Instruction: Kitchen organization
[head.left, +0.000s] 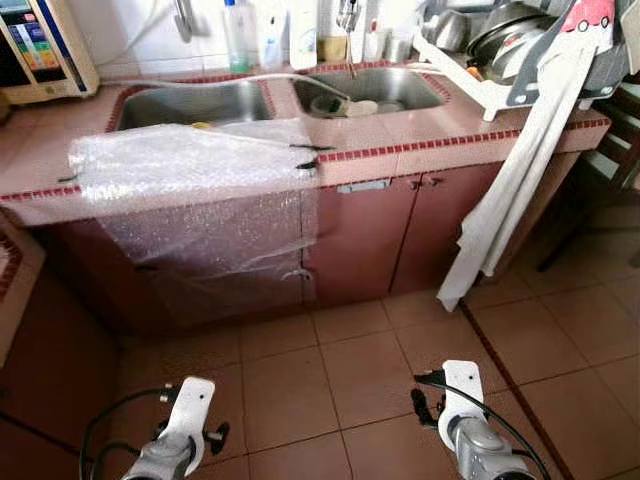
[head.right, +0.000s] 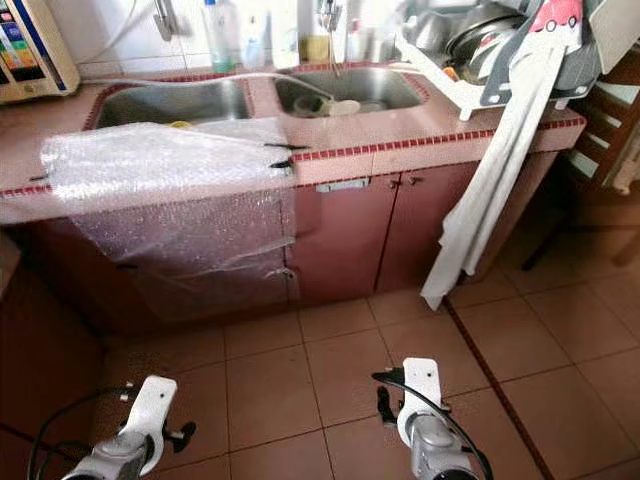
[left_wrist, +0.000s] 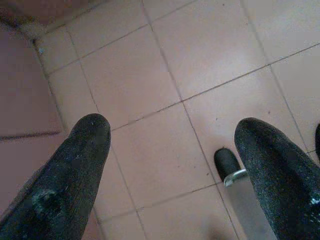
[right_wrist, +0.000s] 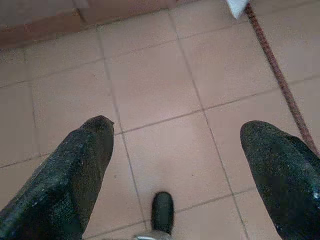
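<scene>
A pink tiled counter (head.left: 440, 135) holds a steel double sink. The left basin (head.left: 190, 103) has a yellow object in it and the right basin (head.left: 375, 88) has a few dishes (head.left: 350, 105) in it. A sheet of bubble wrap (head.left: 190, 165) lies over the counter's left part and hangs down the cupboard front. Both silver arms hang low over the floor, left arm (head.left: 185, 420) and right arm (head.left: 455, 400), far from the counter. My left gripper (left_wrist: 172, 125) is open with nothing held, above floor tiles. My right gripper (right_wrist: 180, 125) is open too, above tiles.
A dish rack (head.left: 520, 50) with pots stands at the counter's right end, and a long white cloth (head.left: 510, 190) hangs from it almost to the floor. Bottles (head.left: 237, 35) line the back wall. An appliance (head.left: 40, 50) sits far left. Brown cupboard doors (head.left: 400, 235) are shut.
</scene>
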